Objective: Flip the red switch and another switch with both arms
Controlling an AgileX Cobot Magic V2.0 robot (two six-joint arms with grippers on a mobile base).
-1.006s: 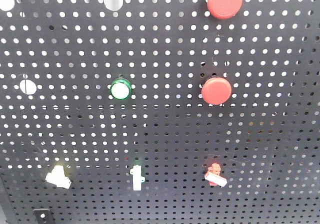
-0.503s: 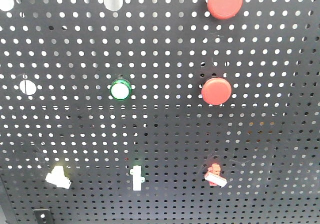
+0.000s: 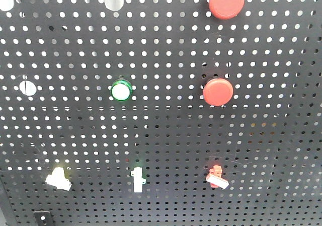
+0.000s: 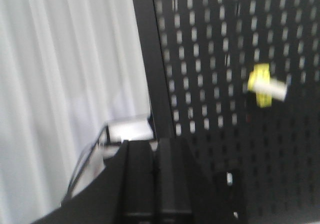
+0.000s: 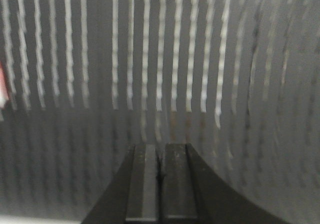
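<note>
Right wrist view: pegboard (image 5: 250, 84) holes smeared to streaks; red switch (image 5: 2, 87) cut by left edge, blurred.

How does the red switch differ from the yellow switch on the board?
The red switch has a red body and white tip; the yellow switch has a yellow body and white tip. The red switch sits at the right of the bottom row, the yellow switch at the left. Both are small levers.
</note>
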